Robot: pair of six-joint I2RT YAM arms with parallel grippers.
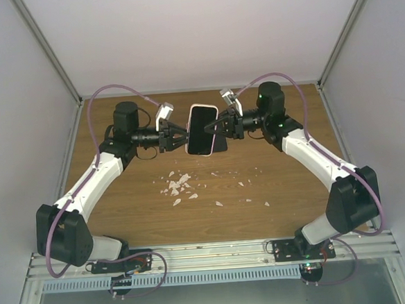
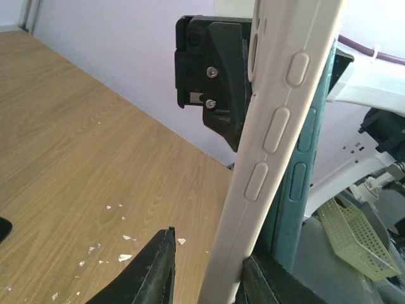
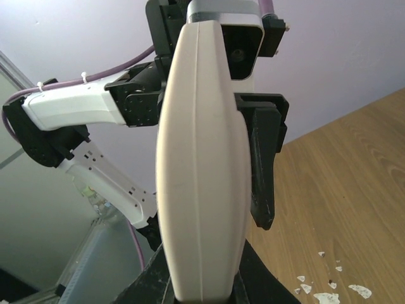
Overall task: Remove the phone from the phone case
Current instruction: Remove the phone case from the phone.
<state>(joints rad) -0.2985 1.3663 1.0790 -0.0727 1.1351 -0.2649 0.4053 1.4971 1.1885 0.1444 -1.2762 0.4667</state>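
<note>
The white phone case (image 1: 201, 130) hangs upright in the air over the table's far middle, between both grippers. In the left wrist view its edge (image 2: 278, 120) shows moulded button covers, and a dark teal slab with buttons, the phone (image 2: 302, 171), stands close behind it; it shows dark in the top view (image 1: 221, 144). My right gripper (image 1: 219, 127) is shut on the case's edge (image 3: 201, 177). My left gripper (image 1: 176, 136) is open around the other edge. One finger (image 2: 155, 269) stands clear of the case and the other (image 2: 272, 282) lies against it.
White crumbs (image 1: 179, 185) lie scattered on the wooden table (image 1: 122, 199) in front of the case. White walls close in the left, back and right sides. A pale green basket (image 2: 354, 237) shows beyond the table in the left wrist view.
</note>
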